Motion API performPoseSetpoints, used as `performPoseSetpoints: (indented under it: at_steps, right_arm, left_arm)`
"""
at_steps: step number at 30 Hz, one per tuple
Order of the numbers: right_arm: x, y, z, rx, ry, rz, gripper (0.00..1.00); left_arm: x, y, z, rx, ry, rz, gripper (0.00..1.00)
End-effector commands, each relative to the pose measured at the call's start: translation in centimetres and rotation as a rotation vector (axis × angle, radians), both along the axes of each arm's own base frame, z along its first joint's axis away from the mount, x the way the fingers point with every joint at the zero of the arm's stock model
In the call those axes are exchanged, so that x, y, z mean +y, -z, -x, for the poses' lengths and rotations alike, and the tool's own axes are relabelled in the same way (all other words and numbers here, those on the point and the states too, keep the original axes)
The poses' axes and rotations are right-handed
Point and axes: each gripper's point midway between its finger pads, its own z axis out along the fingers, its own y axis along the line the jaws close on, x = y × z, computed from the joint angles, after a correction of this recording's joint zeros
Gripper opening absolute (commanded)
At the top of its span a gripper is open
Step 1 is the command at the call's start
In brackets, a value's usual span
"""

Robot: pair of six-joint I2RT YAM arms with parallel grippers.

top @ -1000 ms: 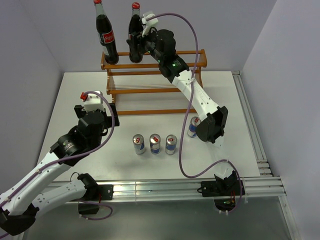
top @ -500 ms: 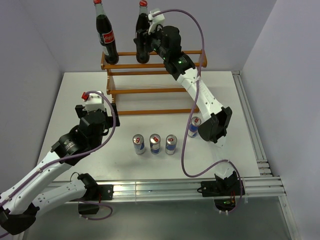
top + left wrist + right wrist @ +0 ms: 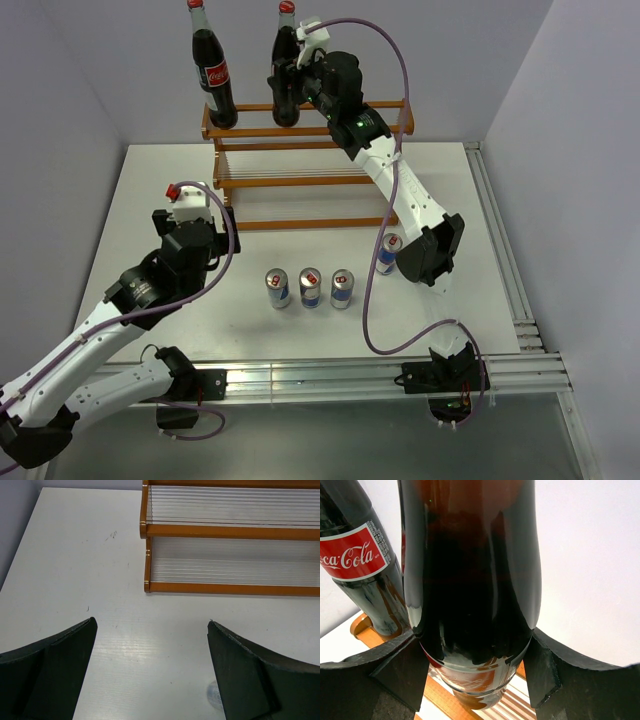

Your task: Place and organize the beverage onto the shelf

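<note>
The orange-brown shelf stands at the back of the table; its lower tiers show in the left wrist view. One cola bottle stands at the left end of the top tier and also shows in the right wrist view. My right gripper is shut on the second cola bottle, which is upright over the top tier just right of the first; I cannot tell whether its base rests on the slats. Three cans stand in a row on the table, and a fourth can is beside the right arm. My left gripper is open and empty above the table, in front of the shelf's left end.
Grey walls close in the left, back and right sides. A metal rail runs along the table's right edge and another along the near edge. The right arm's elbow hangs close to the fourth can.
Over the last second my right gripper moved the second bottle slightly right and stood it upright over the top tier, then held still. The left arm shifted only a little.
</note>
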Motion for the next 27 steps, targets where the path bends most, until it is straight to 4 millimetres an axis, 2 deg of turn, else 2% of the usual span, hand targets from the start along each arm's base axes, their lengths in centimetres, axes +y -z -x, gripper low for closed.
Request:
performPoseSetpoints:
  at_steps: [1,5,10,15,19,27]
  right_arm:
    - [-0.3,-4.2,1.3,-0.083,-0.023,-0.053,0.70]
    - [-0.2,-4.3,1.3,-0.090,-0.027,-0.061,0.75]
    - [0.1,-4.1,1.1,-0.085,-0.034,-0.073,0.77]
    - [0.4,-3.6,1.0,-0.082,-0.045,-0.070,0.77]
    - [0.7,-3.3,1.0,-0.079,-0.055,-0.072,0.70]
    - [1.9,-2.7,1.8,-0.078,-0.110,-0.057,0.77]
  left_arm:
    - [-0.3,-1.1,-0.1,-0.020,0.012,0.011,0.98]
    - [-0.4,-0.9,-0.2,-0.016,0.015,0.007,0.98]
    - [-0.4,-0.9,-0.2,-0.016,0.018,0.007,0.98]
    - [-0.5,-0.8,-0.2,-0.012,0.025,0.004,0.98]
    - [-0.5,-0.9,-0.1,-0.015,0.026,0.006,0.98]
    - [-0.5,-1.0,-0.1,-0.019,0.026,0.010,0.98]
